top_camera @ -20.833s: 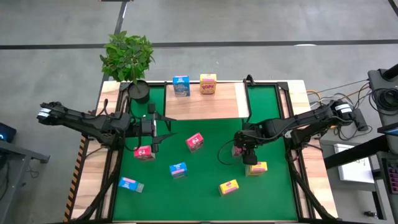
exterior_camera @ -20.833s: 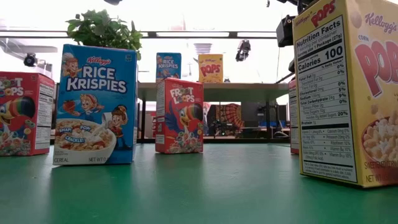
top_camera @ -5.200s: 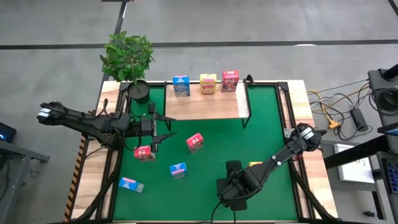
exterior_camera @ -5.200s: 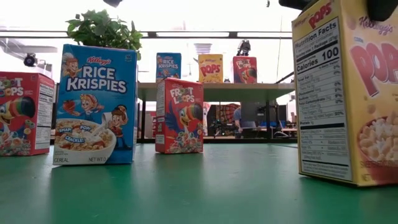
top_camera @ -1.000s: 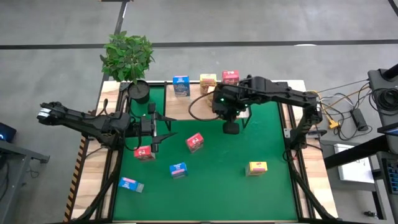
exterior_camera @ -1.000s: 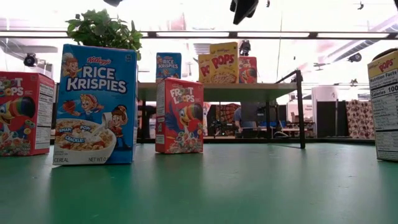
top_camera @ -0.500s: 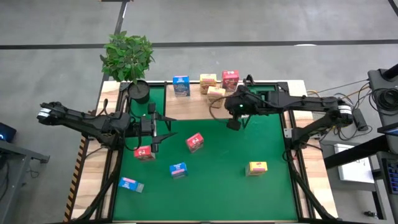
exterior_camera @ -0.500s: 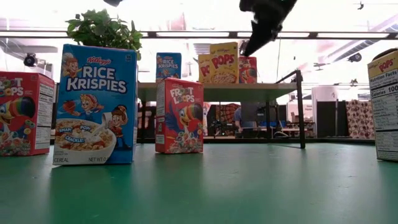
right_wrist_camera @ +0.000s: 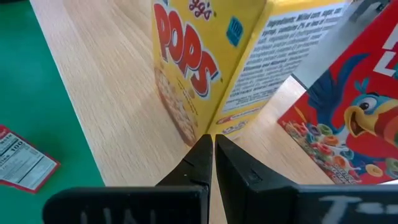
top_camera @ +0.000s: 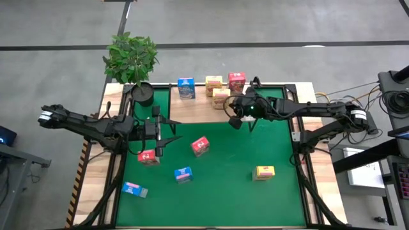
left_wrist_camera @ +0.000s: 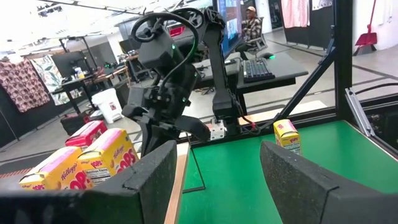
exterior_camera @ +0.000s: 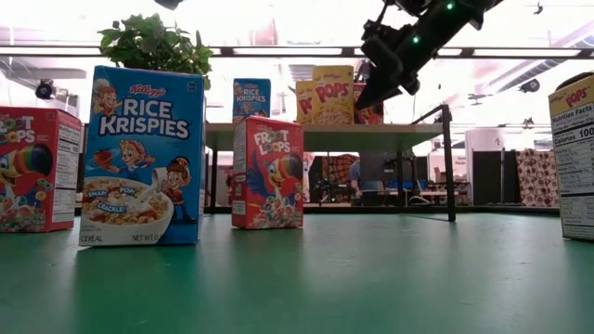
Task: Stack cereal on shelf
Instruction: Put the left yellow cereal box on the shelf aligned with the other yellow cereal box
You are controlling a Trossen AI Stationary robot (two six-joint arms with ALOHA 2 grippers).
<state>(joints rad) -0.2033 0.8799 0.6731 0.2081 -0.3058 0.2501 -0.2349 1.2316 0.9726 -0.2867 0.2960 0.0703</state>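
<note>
Cereal: a second yellow box (top_camera: 222, 97) now stands on the shelf (top_camera: 204, 110) at the table's far edge; the right claw (top_camera: 236, 121), pinched shut and empty, has let go; five boxes wait; the left claw (top_camera: 167, 129) is half open.

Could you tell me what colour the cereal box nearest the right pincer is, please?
Yellow, a Corn Pops box with red lettering, standing on the shelf; clearest in the right wrist view.
</note>
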